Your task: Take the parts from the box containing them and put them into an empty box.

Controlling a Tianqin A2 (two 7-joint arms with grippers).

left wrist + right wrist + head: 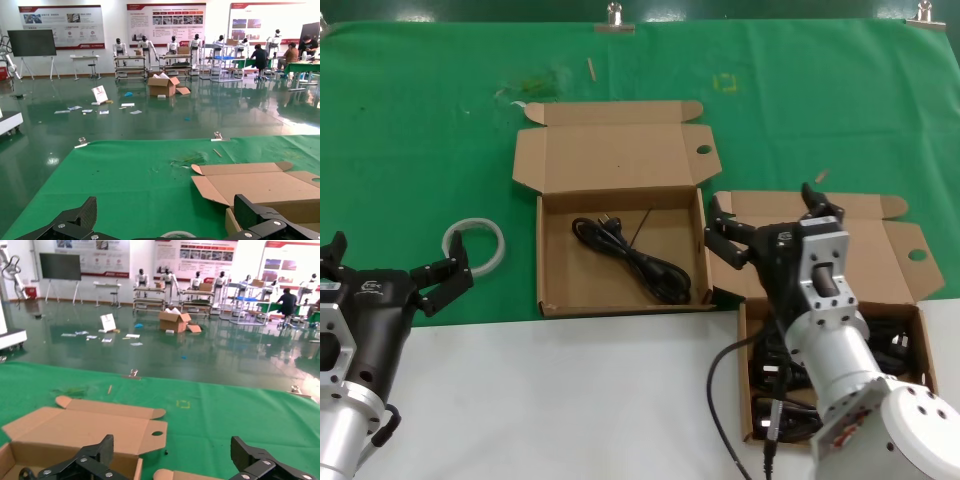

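The right tool (772, 226) hangs with fingers spread wide and nothing in them, above the box (912, 318) full of black cords (898, 345). One cord (632, 258) lies in the other box (560, 290) to its left. The left tool (392, 268) waits with fingers spread apart near a white ring (475, 245) on the green surface (420, 130).

The head view looks steeply down from close above the green cloth-covered table (420, 120), while both wrist views face level across it toward the hall, each catching the open brown cardboard box's lid (260, 187) (85, 427).
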